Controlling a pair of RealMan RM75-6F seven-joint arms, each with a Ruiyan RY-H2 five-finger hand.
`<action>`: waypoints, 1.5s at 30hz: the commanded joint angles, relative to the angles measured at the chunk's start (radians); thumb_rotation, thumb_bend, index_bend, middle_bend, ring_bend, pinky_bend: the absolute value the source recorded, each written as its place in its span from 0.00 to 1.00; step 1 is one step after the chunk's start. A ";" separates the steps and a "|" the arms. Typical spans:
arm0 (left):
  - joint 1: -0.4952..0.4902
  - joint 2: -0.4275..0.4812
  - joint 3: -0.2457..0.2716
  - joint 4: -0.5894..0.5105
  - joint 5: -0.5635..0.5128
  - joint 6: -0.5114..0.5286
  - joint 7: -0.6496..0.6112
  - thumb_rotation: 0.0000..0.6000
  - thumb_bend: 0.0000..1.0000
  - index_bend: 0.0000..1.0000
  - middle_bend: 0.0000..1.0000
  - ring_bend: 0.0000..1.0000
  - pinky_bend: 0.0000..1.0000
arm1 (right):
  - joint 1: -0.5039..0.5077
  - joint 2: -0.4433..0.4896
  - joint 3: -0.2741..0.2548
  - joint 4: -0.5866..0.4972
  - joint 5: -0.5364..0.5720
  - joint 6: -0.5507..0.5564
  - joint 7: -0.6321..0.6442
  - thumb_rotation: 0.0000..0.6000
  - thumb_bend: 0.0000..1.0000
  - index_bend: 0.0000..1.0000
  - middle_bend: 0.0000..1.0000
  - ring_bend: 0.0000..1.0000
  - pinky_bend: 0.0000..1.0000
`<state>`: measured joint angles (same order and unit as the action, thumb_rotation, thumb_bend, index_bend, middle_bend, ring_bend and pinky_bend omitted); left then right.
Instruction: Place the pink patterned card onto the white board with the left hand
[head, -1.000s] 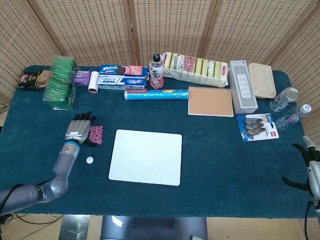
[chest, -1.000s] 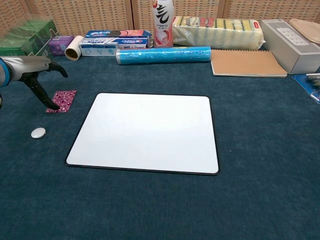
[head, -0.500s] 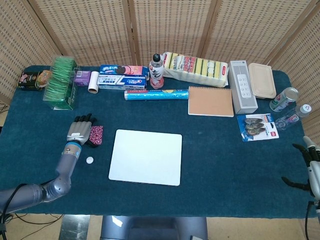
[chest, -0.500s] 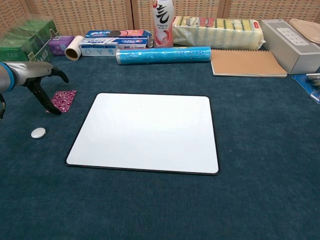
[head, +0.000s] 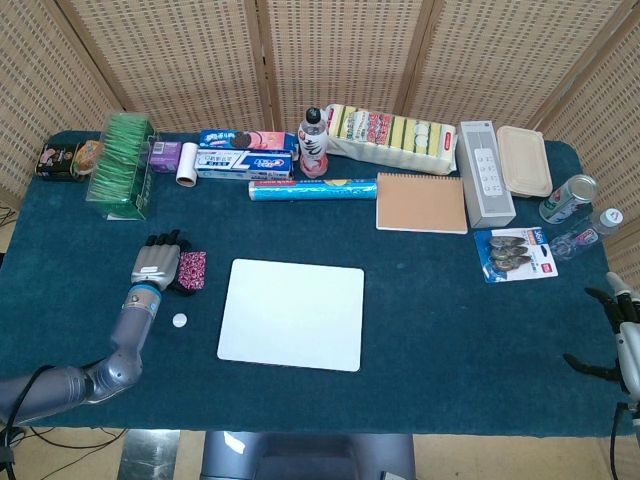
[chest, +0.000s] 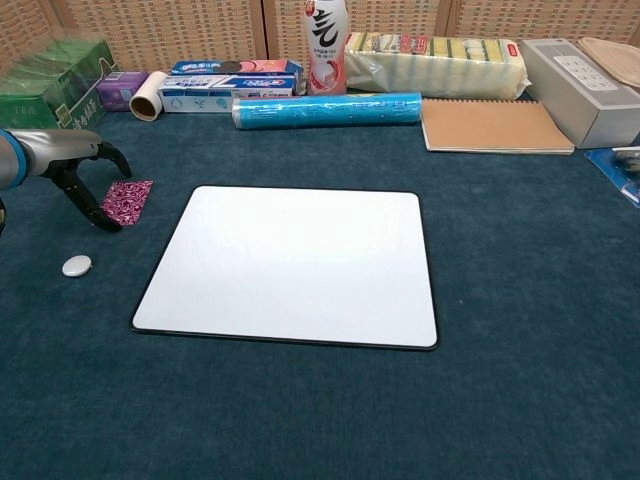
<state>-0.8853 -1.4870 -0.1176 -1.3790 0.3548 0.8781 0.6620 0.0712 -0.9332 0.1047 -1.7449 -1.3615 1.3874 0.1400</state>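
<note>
Card (chest: 127, 201) — pink, patterned — lies flat on the blue tablecloth (head: 430, 300), just to the left of the white board (head: 292, 313) and apart from its edge. The left hand (head: 157, 260) sits over the card's left side with its fingers spread and pointing down; in the chest view a dark fingertip (chest: 108, 223) comes down at the card's near-left corner, though whether it actually presses the card I cannot tell. Nothing is gripped, and the card is flat on the cloth. A small white round piece (chest: 76, 265) rests on the cloth nearer the robot, beside the forearm.

The white board is bare. The right hand (head: 618, 330) shows only at the far right edge of the head view, fingers apart and holding nothing, well away from the board.

Along the back of the table stand a green box (head: 124, 162), a toothpaste box (head: 246, 166), a bottle (head: 313, 143), a blue roll (head: 313, 188), a pack of sponges (head: 392, 135) and a brown notebook (head: 421, 202) — all well apart from the card.
</note>
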 joint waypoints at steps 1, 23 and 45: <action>-0.004 -0.001 0.001 0.000 -0.002 0.001 0.004 1.00 0.11 0.18 0.00 0.00 0.00 | 0.000 0.001 0.000 0.000 0.000 0.000 0.002 1.00 0.07 0.16 0.00 0.00 0.00; -0.007 0.035 -0.010 -0.060 0.001 0.047 0.008 1.00 0.12 0.33 0.00 0.00 0.00 | 0.001 0.002 0.000 -0.002 0.004 -0.004 0.003 1.00 0.07 0.16 0.00 0.00 0.00; -0.072 0.115 -0.047 -0.377 -0.011 0.198 0.093 1.00 0.12 0.33 0.00 0.00 0.00 | 0.003 0.009 0.002 0.001 0.008 -0.011 0.024 1.00 0.07 0.16 0.00 0.00 0.00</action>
<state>-0.9458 -1.3777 -0.1585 -1.7321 0.3475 1.0574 0.7413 0.0743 -0.9240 0.1067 -1.7444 -1.3536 1.3761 0.1639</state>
